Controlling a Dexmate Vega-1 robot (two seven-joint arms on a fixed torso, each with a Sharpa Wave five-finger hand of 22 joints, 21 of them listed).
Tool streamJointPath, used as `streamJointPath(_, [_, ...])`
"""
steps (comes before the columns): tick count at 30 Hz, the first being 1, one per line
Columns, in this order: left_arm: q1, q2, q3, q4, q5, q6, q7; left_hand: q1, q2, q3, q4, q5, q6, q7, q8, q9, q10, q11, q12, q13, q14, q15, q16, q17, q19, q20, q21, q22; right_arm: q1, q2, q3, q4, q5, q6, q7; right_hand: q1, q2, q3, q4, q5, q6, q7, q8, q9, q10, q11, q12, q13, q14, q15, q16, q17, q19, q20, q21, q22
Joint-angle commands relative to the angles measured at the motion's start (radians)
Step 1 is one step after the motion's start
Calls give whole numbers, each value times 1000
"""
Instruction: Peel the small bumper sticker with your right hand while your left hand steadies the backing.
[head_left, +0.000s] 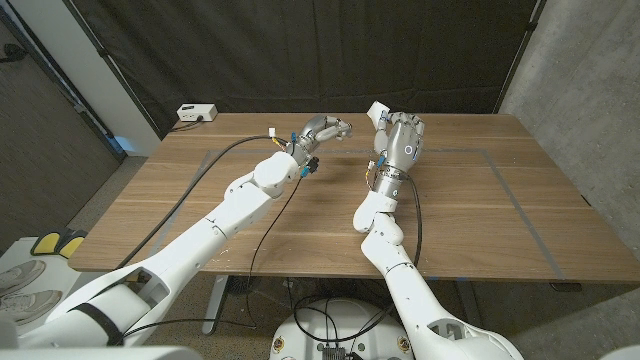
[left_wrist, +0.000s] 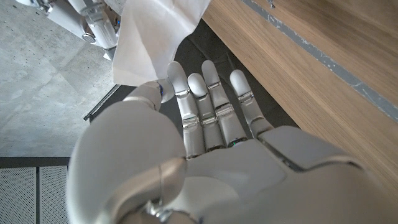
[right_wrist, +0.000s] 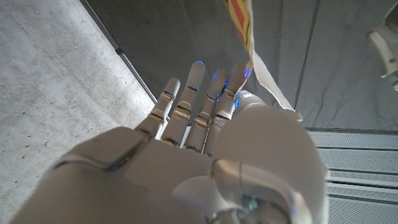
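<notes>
right robot hand (right_wrist: 205, 155) pinches sticker (right_wrist: 239, 22); left robot hand (left_wrist: 199, 143) holds nothing; no legible writing.

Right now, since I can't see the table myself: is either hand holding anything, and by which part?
The right hand pinches the sticker at its end. The left hand holds nothing.

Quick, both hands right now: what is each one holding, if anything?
Left hand: holding nothing.
Right hand: pinching the sticker strip, raised above the table.
</notes>
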Motion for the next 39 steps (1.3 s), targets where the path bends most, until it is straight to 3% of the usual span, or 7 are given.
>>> streamJointPath(1, [17, -22, -13, 0, -18, 10, 27, -21, -4, 131, -100, 9, 19, -26, -5, -32, 51, -57, -12, -38, 34, -71, 0, -4, 4, 8, 7, 2, -4, 60, 87, 30, -82, 96, -2, -2, -1, 12, -2, 7, 0, 0, 14, 12, 3, -2, -4, -4, -6, -159, 7, 1, 9, -1, 12, 2])
streamJointPath(6, [-10, -3, 11, 10, -5, 8, -28, -44, 0, -38, -115, -226, -21, -38, -113, -144, 16, -44, -86, -188, -19, -37, -4, 17, -38, 63, 18, 8, -2, 73, 110, 37, -99, 129, -2, 2, -7, 16, -8, 9, 8, -1, 16, 2, 12, -2, -4, -10, 0, -155, 10, 2, 18, 0, 17, 1])
streamJointPath(13, [-46, -7, 16, 92, -88, -88, -205, -317, -91, -182, -38, -604, -210, -27, -412, -347, -148, 23, -263, -435, -201, 48, -56, -148, -169, 100, -42, 4, 8, 76, 112, 53, -108, 116, -2, 2, -12, 16, -14, 11, 10, -1, 16, -13, 12, -1, -3, -8, 3, -155, 12, 3, 22, 2, 21, 0])
streamJointPath(18, [-53, -19, 15, 122, -118, -120, -248, -445, -124, -240, 9, -642, -263, 20, -488, -399, -179, 58, -327, -497, -252, 86, -45, -198, -219, 102, -53, 21, 20, 60, 97, 76, -98, 120, -2, 3, -13, 18, -18, 13, 11, -2, 16, -22, 15, -4, -4, -12, 2, -155, 12, 3, 25, 4, 24, -1])
streamJointPath(23, [-40, -26, 9, 94, -110, -84, -193, -422, -105, -230, -7, -630, -209, 10, -489, -424, -123, 43, -340, -533, -206, 67, -20, -229, -202, 100, -45, 27, 18, 50, 97, 80, -121, 162, -2, 3, -15, 19, -21, 14, 13, -3, 15, -31, 15, -4, -5, -15, 4, -157, 12, 2, 28, 3, 27, -2])
streamJointPath(33, [-19, -41, -2, 48, -95, -20, -79, -215, 45, -94, -124, -632, -35, -35, -470, -461, 38, -7, -325, -573, -73, 0, 28, -284, -105, 98, -40, 5, -12, 61, 122, 51, -185, 249, -2, 0, -20, 20, -25, 17, 17, -11, 14, -51, 21, -9, -3, -19, 16, -161, 9, -4, 33, 2, 31, -3])
streamJointPath(39, [11, -66, -15, 11, -74, 22, 41, -19, 132, 13, -170, -599, 91, -58, -393, -401, 165, -58, -255, -512, 29, -79, 105, -229, -9, 76, -24, 1, -18, 75, 149, 48, -198, 285, -2, -2, -21, 20, -26, 18, 17, -13, 13, -60, 19, -11, -1, -16, 18, -160, 5, -6, 35, -1, 33, -4])
